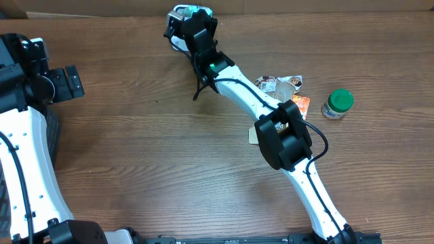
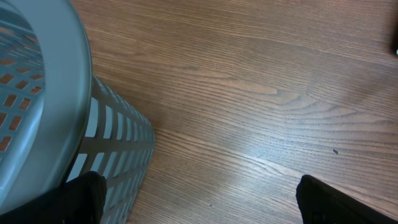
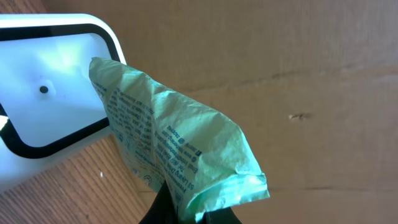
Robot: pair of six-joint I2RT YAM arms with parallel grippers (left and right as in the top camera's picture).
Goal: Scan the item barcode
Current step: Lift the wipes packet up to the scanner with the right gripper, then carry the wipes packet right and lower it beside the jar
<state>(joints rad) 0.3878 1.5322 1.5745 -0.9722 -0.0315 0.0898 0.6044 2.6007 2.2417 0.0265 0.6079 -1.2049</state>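
Green packet (image 3: 180, 149) | clenched in right gripper (image 3: 189, 214), lower end hidden | left gripper (image 2: 205, 196) released

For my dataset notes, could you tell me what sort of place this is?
Probably a lab tabletop staged as a shop checkout: a white scanner, a green packet held near it, a grey basket.

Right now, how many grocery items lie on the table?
At least 4: a green-lidded jar far right, a printed packet and an orange packet beside it, and a pale item, the last three partly under the right arm, which may hide more.
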